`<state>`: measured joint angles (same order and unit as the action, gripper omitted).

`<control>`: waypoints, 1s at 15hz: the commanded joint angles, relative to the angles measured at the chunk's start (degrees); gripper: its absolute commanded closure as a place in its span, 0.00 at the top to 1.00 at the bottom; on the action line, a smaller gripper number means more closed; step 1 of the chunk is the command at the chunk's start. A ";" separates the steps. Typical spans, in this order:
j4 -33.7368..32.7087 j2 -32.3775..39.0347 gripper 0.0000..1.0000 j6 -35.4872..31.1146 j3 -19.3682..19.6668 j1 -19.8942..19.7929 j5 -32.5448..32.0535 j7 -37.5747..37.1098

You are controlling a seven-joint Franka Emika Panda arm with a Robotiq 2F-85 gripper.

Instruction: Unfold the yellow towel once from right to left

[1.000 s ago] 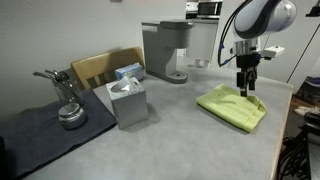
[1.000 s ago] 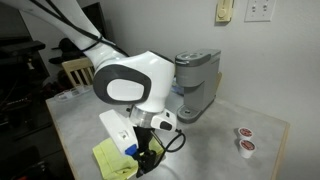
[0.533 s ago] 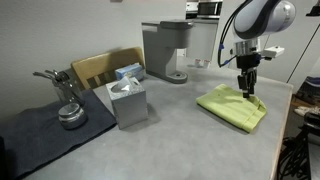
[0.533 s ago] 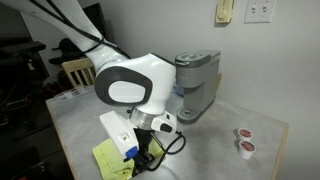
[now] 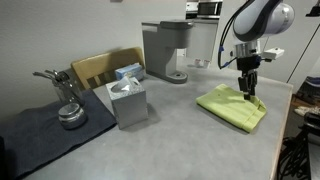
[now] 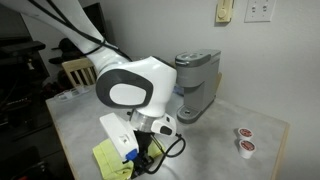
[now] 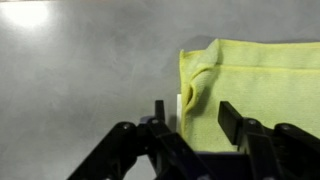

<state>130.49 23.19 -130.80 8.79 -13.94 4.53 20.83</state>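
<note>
The yellow towel [image 5: 233,106] lies folded on the grey table at its right end; it also shows in the other exterior view [image 6: 108,160] and in the wrist view [image 7: 255,85]. My gripper [image 5: 248,93] is straight above the towel's far edge, fingers pointing down. In the wrist view the gripper [image 7: 192,112] is open, with one finger beside the towel's puckered edge and the other over the cloth. Nothing is held between the fingers.
A silver-grey tissue box [image 5: 126,97] stands mid-table, a grey coffee machine [image 5: 165,50] behind it. A dark grey mat [image 5: 40,132] with a silver jar and a glass of utensils lies at the left. Two coffee pods [image 6: 243,140] sit near the table edge. A wooden chair [image 5: 100,67] stands behind.
My gripper has dropped slightly toward the towel's edge. The towel has not moved.
</note>
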 commanded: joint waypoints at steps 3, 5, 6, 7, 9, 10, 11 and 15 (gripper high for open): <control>-1.34 1.13 0.27 1.45 -1.27 -1.92 0.71 1.90; -1.27 1.15 0.12 1.43 -1.29 -1.92 0.71 1.96; -1.24 1.14 0.07 1.44 -1.30 -1.93 0.72 2.01; -1.23 1.16 0.03 1.43 -1.30 -1.94 0.72 2.02; -1.20 1.17 0.00 1.41 -1.32 -1.94 0.72 2.06; -1.19 1.17 0.00 1.41 -1.33 -1.96 0.73 2.09; -1.16 1.16 0.00 1.39 -1.34 -1.96 0.73 2.09; -0.80 0.28 0.01 1.48 -1.45 -2.10 0.95 2.43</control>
<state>130.48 23.27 -130.39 8.64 -14.08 4.53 21.17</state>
